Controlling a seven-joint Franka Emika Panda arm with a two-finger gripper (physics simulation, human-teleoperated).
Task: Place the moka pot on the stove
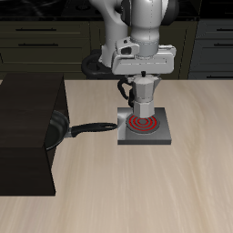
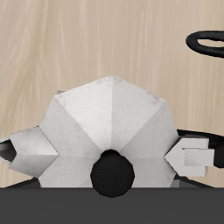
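The silver faceted moka pot hangs upright in my gripper, which is shut on its upper part. Its black handle sticks out towards the frying pan. The pot's base is right over the red coil rings of the grey stove; I cannot tell whether it touches the plate. In the wrist view the pot's faceted lid and black knob fill the middle. My fingertips press on it from both sides. The pot hides the stove in that view.
A black frying pan lies partly inside a dark open-sided shelf, its handle reaching almost to the stove's edge. A black looped piece shows on the wood in the wrist view. Dark cabinets stand behind the table.
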